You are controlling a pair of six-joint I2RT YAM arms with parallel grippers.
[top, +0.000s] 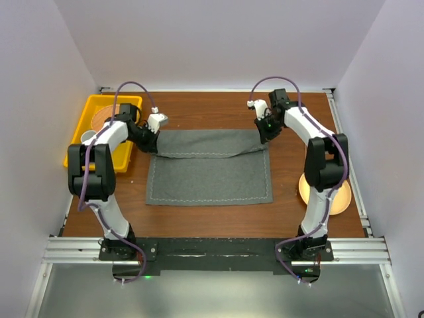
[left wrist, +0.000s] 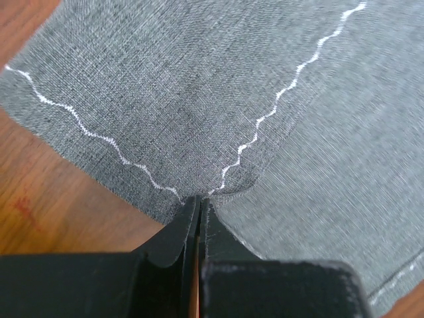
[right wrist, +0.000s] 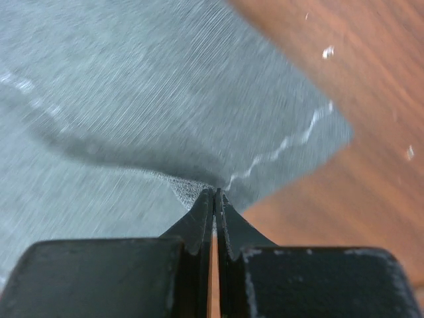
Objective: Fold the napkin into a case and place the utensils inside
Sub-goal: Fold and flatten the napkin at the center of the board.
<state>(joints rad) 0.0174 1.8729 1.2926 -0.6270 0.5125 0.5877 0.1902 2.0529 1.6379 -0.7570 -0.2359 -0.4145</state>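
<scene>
Left tool (left wrist: 199, 202) is clamped tight on the napkin's (top: 209, 179) far-left corner! Right tool (right wrist: 214, 193) pinches the far-right corner the same way. The grey napkin lies mid-surface (top: 212, 109), its far edge doubled over towards the near side. Yellow tray (top: 106, 98) at the far-left corner, plate (top: 342, 197) by the right edge.
</scene>
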